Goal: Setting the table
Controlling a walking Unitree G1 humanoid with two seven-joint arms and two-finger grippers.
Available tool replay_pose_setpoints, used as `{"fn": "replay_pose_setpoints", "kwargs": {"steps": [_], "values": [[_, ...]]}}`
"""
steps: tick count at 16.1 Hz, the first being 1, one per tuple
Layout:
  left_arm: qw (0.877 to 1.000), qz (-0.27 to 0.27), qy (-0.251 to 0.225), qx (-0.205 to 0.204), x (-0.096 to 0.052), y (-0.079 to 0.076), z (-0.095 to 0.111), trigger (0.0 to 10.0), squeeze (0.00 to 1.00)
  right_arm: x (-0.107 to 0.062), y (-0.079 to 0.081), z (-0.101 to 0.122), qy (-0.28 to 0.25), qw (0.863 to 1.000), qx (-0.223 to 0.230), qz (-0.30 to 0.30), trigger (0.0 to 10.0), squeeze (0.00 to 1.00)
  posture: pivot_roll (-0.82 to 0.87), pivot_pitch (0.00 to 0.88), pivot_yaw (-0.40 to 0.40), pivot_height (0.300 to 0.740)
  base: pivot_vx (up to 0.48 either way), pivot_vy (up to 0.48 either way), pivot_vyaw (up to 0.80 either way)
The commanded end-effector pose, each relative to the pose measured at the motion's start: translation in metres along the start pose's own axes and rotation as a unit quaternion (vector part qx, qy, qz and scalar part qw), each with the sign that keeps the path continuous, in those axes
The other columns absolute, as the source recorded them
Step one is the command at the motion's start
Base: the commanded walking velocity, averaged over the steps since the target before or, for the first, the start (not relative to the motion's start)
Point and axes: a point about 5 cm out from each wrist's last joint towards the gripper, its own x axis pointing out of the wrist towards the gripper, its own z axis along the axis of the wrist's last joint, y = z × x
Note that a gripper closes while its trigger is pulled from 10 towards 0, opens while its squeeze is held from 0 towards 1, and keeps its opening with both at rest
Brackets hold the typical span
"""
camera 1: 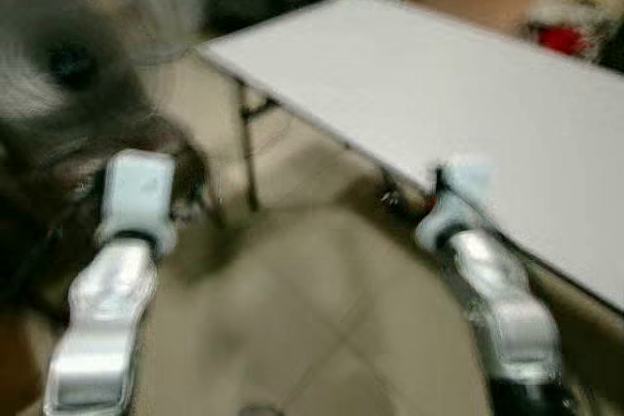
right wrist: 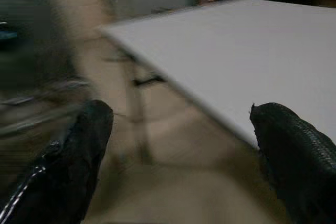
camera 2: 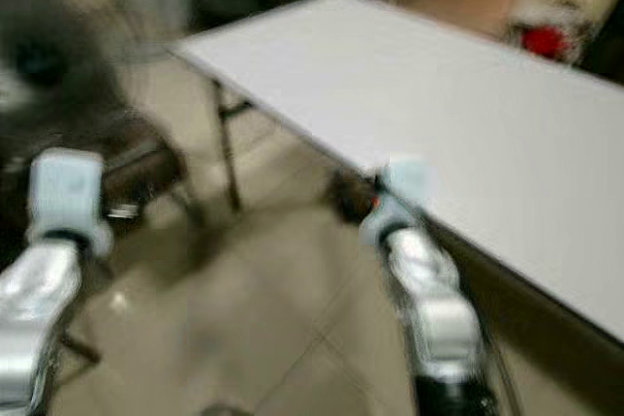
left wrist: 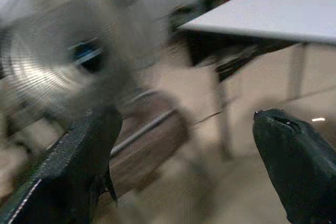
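We carry both arms forward, views blurred, likely walking. Left jaws wide apart, holding nothing; fan ahead of them. Right jaws wide apart, holding nothing; white counter just beyond, bare, awaiting setting.

Everything is blurred. A round fan with a metal grille stands at the far left, with a dark chair on the tiled floor just nearer. Red things lie at the far right, too blurred to name.
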Motion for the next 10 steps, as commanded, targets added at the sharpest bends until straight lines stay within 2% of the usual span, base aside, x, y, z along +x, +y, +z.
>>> {"fn": "replay_pose_setpoints", "kwargs": {"steps": [1,8,10], "values": [[1.0,-0.006,-0.006,-0.001,0.001,-0.0045,0.0036,10.0,0.0,-0.0017,-0.0067,0.0004,-0.002,1.0,-0.007,-0.009,10.0,0.0,0.13,0.0,0.03,0.74,0.0,0.311,0.8],[1.0,-0.002,-0.011,-0.003,0.0044,-0.0035,0.0038,10.0,0.0,0.0034,-0.0044,0.0009,-0.007,1.0,-0.007,0.002,10.0,0.0,0.13,0.0,0.02,0.74,0.0,0.314,0.8],[1.0,0.0,-0.012,-0.008,0.0069,-0.0044,0.0043,10.0,0.0,0.0043,-0.0046,0.0005,-0.009,1.0,-0.007,0.003,10.0,0.0,0.13,0.0,0.021,0.74,0.0,0.0,0.8]]}}
